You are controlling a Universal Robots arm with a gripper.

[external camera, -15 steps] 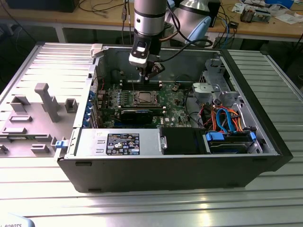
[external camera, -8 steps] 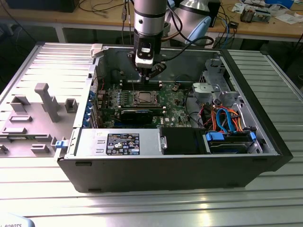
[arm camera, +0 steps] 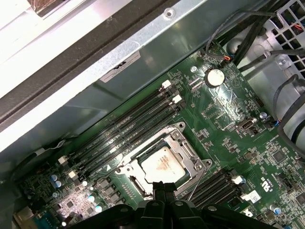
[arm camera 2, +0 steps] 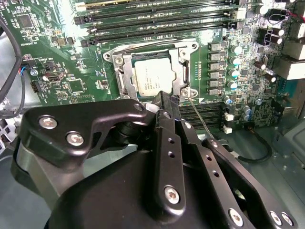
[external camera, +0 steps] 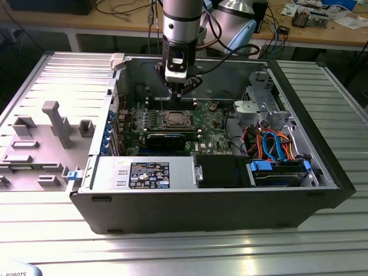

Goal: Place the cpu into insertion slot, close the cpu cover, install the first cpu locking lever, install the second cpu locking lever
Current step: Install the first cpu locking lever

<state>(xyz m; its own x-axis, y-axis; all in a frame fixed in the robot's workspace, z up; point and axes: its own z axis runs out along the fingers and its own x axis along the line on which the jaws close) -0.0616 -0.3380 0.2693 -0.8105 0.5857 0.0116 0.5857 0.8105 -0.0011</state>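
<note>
Chip lies flat in its socket, thin metal cover seemingly down around it, at six o'clock from your end effector in the exterior view. It looks clenched on nothing. Judge the chip light, stiff and fragile: take it by the edges only. The exterior view gives you the whole case; the second wrist view gives a springy wire lever standing loose beside the socket.

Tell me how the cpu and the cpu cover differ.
The cpu is a solid square plate; the cpu cover is an open frame. The cpu sits inside; the cpu cover rings it and spans wider. The cpu's outline is plain, the cpu cover's notched and tabbed. Both are silvery metal and lie flat.
</note>
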